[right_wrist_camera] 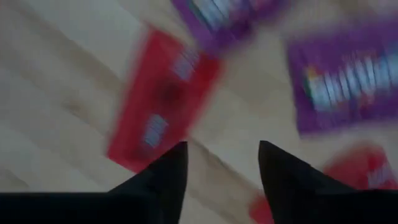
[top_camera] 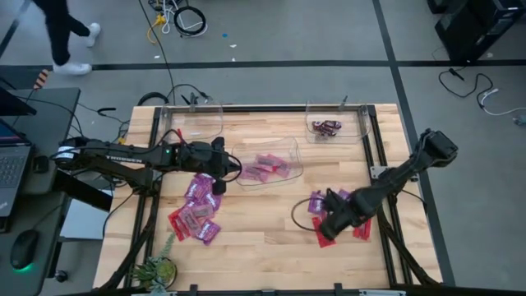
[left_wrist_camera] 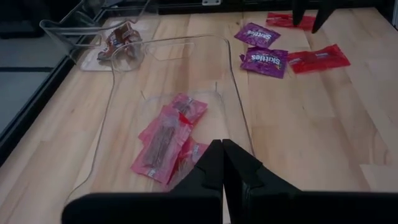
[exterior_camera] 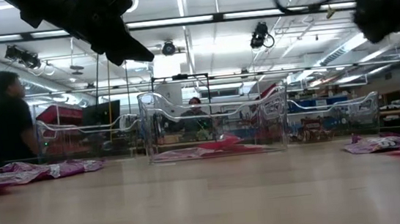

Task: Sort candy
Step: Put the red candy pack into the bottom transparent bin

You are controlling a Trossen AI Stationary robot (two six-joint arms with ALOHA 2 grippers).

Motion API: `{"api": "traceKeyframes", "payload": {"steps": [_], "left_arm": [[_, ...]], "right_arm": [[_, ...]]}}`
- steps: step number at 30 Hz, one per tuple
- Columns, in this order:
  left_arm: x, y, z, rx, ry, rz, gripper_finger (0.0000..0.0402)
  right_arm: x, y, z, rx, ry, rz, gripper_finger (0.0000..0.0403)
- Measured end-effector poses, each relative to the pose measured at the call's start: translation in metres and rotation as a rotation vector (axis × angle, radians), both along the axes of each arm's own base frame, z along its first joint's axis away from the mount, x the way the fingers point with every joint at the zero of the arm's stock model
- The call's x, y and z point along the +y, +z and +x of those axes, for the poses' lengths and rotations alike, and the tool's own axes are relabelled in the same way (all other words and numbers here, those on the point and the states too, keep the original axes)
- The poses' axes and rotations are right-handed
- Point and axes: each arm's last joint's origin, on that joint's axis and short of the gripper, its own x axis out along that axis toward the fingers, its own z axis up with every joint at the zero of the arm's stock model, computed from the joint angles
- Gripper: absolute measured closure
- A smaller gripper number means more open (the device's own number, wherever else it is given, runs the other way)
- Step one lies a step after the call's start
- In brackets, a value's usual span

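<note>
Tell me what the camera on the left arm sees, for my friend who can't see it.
The left hand, fingers shut and empty, hovers at the edge of a clear plastic bin holding pink candy packets. Beyond it on the wooden table lie purple Skittles packets and red packets; another clear bin holds dark-wrapped candy.

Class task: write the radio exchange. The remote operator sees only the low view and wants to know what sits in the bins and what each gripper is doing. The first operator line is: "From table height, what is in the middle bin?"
Observer: The middle bin holds pink-red candy packets.
Operator: And the bins behind it?
Observer: The far right bin holds a few dark brown packets; the far left bin shows nothing inside.
Operator: Where is the right gripper?
Observer: The right gripper, fingers apart, is above a red packet beside purple packets.
Operator: The left one?
Observer: The left gripper is shut at the middle bin's edge, holding nothing.
</note>
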Motion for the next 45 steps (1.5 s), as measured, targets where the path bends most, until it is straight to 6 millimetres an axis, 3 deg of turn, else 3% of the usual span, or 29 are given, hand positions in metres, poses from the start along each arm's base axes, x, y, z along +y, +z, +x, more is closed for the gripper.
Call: {"api": "traceKeyframes", "payload": {"steps": [8,15,21,27,33,39,45], "left_arm": [[0.005,0.000,0.000,0.002,0.007,0.018,0.0401],[0.005,0.000,0.000,0.004,-0.004,0.031,0.0401],[0.005,-0.001,-0.001,0.013,0.003,0.016,0.0401],[0.005,-0.002,-0.002,0.028,0.016,0.015,0.0401],[0.005,-0.002,-0.002,0.030,0.022,0.034,0.0401],[0.016,-0.002,-0.002,0.030,0.059,0.048,0.0401],[0.023,-0.017,-0.005,-0.059,-0.020,-0.003,0.0401]], "right_arm": [[0.002,-0.030,-0.037,0.207,-0.261,-0.028,0.0154],[-0.002,-0.049,-0.058,0.287,-0.376,-0.057,0.0139],[-0.001,-0.053,-0.059,0.266,-0.368,-0.051,0.0179],[-0.001,-0.053,-0.055,0.233,-0.239,-0.036,0.0286],[0.001,-0.035,-0.035,0.169,-0.071,0.003,0.0389],[0.001,0.005,-0.008,0.045,0.046,-0.071,0.0373],[-0.021,0.042,0.025,-0.121,0.163,-0.249,0.0391]]}}
